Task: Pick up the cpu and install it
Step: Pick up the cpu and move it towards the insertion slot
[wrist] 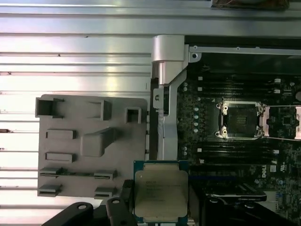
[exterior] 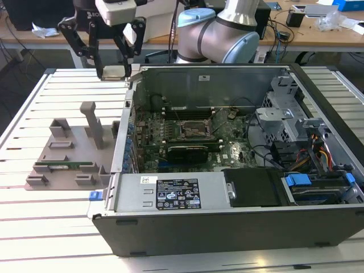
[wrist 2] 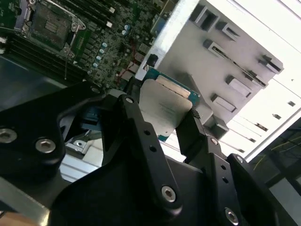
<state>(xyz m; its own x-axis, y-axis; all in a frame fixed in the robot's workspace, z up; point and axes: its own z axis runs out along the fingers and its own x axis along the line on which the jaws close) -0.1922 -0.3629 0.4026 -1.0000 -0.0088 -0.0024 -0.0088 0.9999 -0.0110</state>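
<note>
Hovering gripper (exterior: 114, 69) | clamped on cpu (wrist: 161, 192) | pointing down, seemingly beside case (exterior: 227, 230) corner

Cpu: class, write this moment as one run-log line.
holding: square silver-topped, green-edged cpu | jaws: shut on cpu | place: outside open grey computer case, exterior view's left | black square motherboard socket: empty

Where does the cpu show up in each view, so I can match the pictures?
Exterior view: the cpu is held in the gripper, beyond the case's far corner at the exterior view's left.
Second wrist view: the cpu is clamped in the gripper, in front of the grey tray.
First wrist view: the cpu is over the case wall, beside the grey tray.
Shared landmark: the open socket on the motherboard.
</note>
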